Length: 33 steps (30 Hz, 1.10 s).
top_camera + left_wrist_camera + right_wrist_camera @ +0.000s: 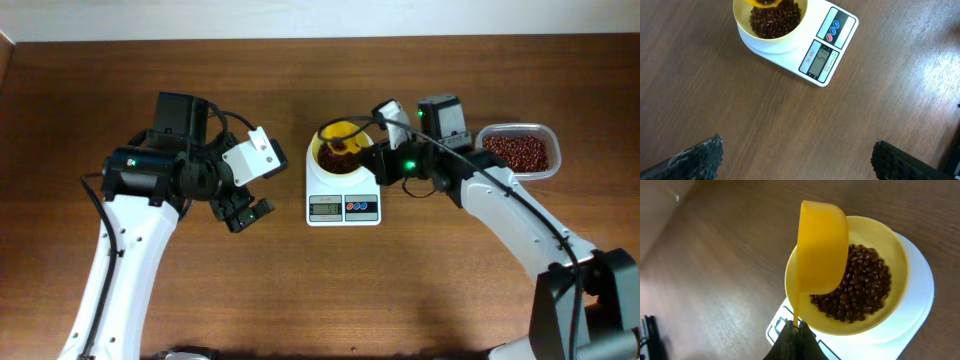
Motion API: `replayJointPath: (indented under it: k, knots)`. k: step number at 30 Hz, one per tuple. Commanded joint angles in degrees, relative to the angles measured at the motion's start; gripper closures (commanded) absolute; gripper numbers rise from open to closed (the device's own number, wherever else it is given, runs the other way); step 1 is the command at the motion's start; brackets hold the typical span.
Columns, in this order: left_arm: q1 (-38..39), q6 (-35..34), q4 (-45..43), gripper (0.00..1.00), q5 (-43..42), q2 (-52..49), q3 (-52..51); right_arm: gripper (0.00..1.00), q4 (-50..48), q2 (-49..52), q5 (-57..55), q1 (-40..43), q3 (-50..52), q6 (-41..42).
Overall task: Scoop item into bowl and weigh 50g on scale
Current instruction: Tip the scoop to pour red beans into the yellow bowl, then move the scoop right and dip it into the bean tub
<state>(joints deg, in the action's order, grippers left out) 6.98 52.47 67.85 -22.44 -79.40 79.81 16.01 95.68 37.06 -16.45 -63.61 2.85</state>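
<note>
The pale-yellow bowl (337, 158) stands on the white scale (343, 205) and holds dark red-brown beans (338, 162). The bowl (892, 255) and its beans (860, 287) also show in the right wrist view. My right gripper (796, 330) is shut on the handle of a yellow scoop (821, 247), tipped on its side over the bowl. In the left wrist view the bowl (747, 32) of beans (772, 20) and the scale (825, 55) lie ahead. My left gripper (795, 155) is open and empty over bare table, left of the scale.
A clear rectangular tub (518, 150) of beans stands at the far right of the table. The wooden table (300, 290) stretches in front of the scale. The scale's display (819, 61) and red and blue buttons (834, 30) face the front.
</note>
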Motion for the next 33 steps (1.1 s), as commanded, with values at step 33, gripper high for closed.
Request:
replayJointPath:
  k: [33]
  knots:
    - [-0.07,-0.59,-0.07,0.01,-0.24,0.26,-0.11,0.96,20.0,-11.26,-51.28,28.41,-0.9,-26.32]
